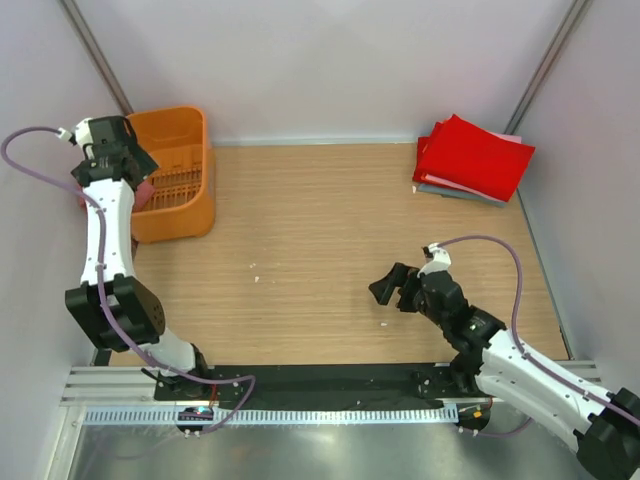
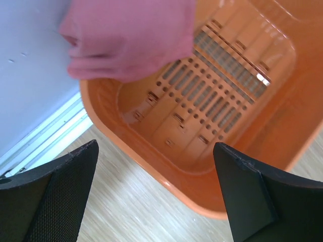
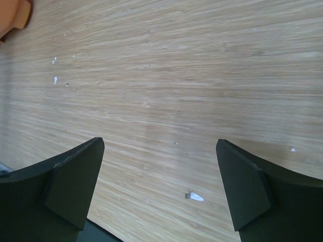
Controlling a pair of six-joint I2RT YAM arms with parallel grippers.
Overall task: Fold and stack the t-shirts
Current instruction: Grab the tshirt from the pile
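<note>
A bright red t-shirt (image 1: 472,158) lies folded on top of a stack at the table's far right corner, with thin grey and pale folded edges (image 1: 450,190) showing under it. A salmon-pink t-shirt (image 2: 126,38) hangs bunched over the near-left edge of the orange basket (image 2: 242,151); a bit of it shows beside the left wrist (image 1: 146,190). My left gripper (image 2: 156,191) is open above the basket's rim, higher than the pink cloth, holding nothing. My right gripper (image 1: 392,285) is open low over bare wood (image 3: 160,186), far from the stack.
The orange slotted basket (image 1: 175,170) stands at the table's far left against the wall, its floor bare. Small white specks (image 3: 196,197) lie on the wood. Grey walls close in the table on three sides.
</note>
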